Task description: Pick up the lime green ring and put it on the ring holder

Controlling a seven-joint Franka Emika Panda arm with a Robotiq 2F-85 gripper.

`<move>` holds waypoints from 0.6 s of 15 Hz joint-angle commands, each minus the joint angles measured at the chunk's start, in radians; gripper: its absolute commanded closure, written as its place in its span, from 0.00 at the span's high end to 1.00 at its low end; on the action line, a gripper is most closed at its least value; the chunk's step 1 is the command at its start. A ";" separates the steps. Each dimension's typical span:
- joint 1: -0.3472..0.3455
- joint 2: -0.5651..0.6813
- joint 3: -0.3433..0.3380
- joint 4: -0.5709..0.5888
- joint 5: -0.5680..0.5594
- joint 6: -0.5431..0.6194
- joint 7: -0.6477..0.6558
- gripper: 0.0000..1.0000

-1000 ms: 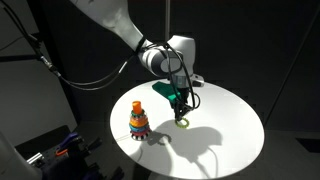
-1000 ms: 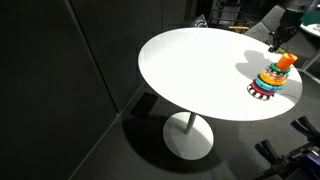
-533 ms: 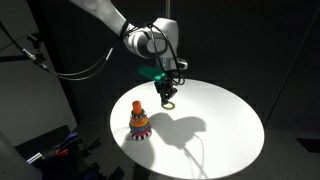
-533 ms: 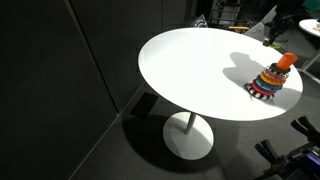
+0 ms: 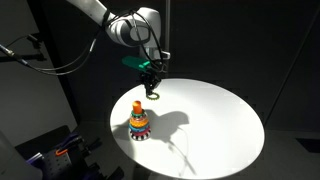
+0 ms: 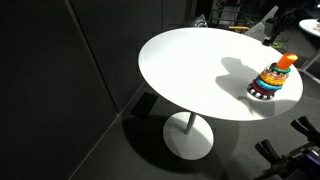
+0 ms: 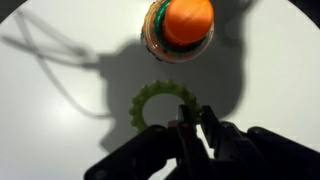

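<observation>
My gripper [image 5: 152,85] hangs above the round white table [image 5: 220,125], shut on the rim of the lime green ring [image 5: 153,95], which dangles below it. In the wrist view the notched ring [image 7: 158,107] sits between the fingertips of the gripper [image 7: 192,126], a little short of the ring holder. The ring holder [image 5: 138,121] is a stack of coloured rings with an orange top, standing on the table below and left of the ring; it shows in both exterior views [image 6: 273,79] and from above in the wrist view [image 7: 181,26].
The table [image 6: 190,75] stands on a single pedestal over a dark floor. Dark curtains surround it. Cables hang at the left [image 5: 40,60]. A second robot arm's gripper shows at the lower left [image 5: 60,150].
My gripper has risen and moved left with the lime green ring, from low over the table's middle to above and just right of the ring holder.
</observation>
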 commanded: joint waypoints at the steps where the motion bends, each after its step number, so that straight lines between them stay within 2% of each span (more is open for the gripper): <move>1: 0.008 -0.088 0.007 -0.063 -0.009 -0.028 -0.025 0.06; 9: 0.013 -0.226 0.006 -0.181 0.005 -0.073 -0.091 0.06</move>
